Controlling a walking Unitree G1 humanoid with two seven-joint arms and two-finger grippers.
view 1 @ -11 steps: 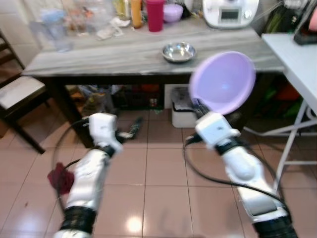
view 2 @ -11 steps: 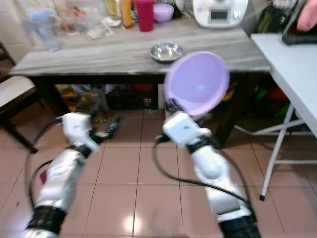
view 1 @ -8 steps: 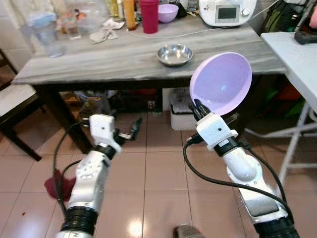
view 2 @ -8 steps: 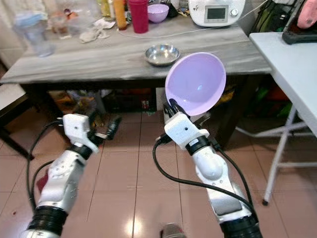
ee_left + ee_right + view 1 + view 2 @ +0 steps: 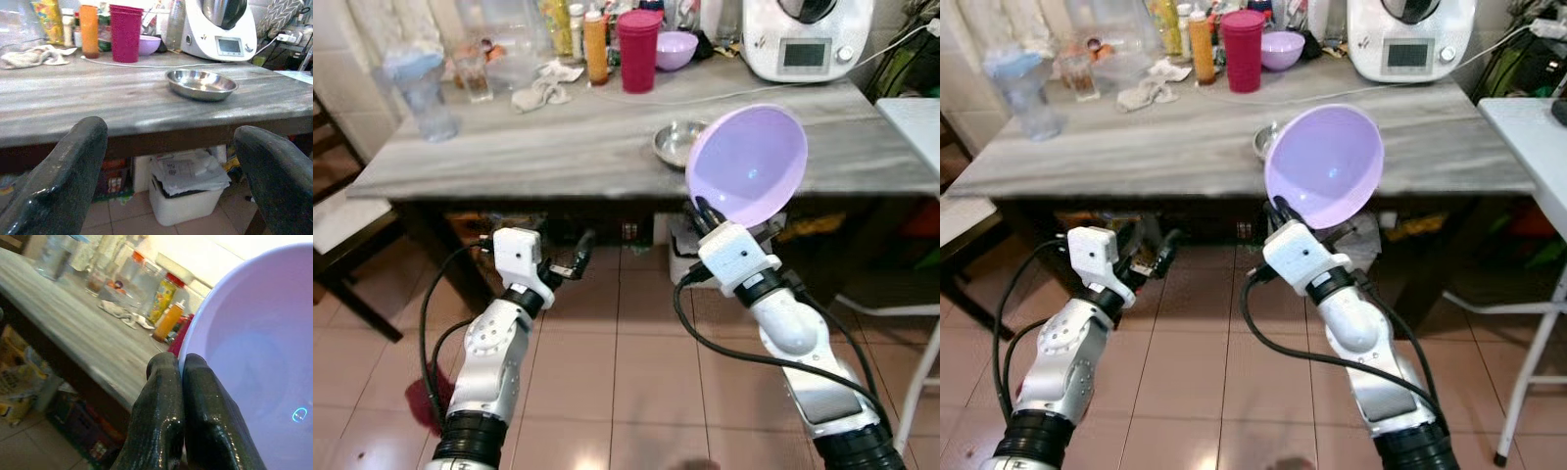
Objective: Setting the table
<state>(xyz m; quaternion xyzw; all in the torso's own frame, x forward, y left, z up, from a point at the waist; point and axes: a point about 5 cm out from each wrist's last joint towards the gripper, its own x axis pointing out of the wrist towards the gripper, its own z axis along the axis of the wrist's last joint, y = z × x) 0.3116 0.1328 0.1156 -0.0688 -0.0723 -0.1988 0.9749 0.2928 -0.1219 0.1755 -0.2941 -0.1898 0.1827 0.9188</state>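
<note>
Table [image 5: 558,147] nearer than before, right claw [image 5: 181,382] still pinching lilac bowl [image 5: 747,164]

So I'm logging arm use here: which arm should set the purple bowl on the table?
The right: its pincer is shut on the purple bowl, raised at the table's front edge. The left pincer is open, lower, above tabletop height.
</note>
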